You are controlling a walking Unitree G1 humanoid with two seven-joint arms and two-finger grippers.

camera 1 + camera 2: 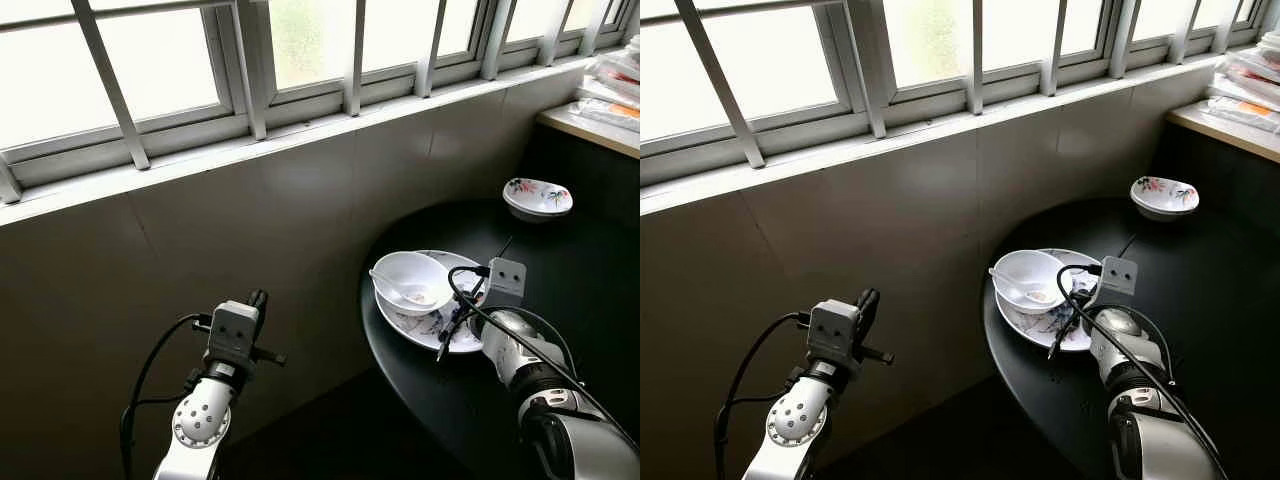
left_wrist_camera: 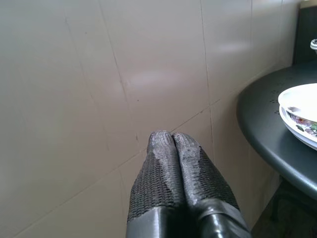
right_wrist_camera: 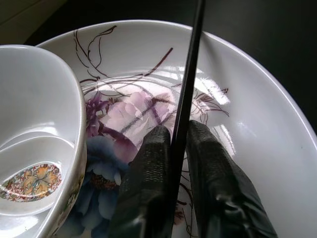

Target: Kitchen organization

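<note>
Barred windows [image 1: 300, 60] run above a grey tiled wall [image 1: 250, 230], and a round black table [image 1: 590, 300] stands against it on the right. On the left, the left gripper [image 2: 172, 140] is raised in front of the wall, clear of the table, its 2 fingers pressed together with nothing between them. Further right, a flowered plate [image 3: 237, 89] sits near the table's edge, with a white bowl [image 1: 410, 280] resting on its left part and a spoon [image 1: 395, 290] lying in the bowl. The right gripper [image 3: 178, 131] hangs just over the plate's painted centre, right beside the bowl, its 2 fingers clamped on a thin black chopstick [image 3: 190, 74] that runs up between them and out past the plate's far rim. At the far right, a small flowered dish [image 1: 538, 197] stands well apart from the plate, and packets [image 1: 615, 85] are stacked on a pale counter [image 1: 580, 125].
</note>
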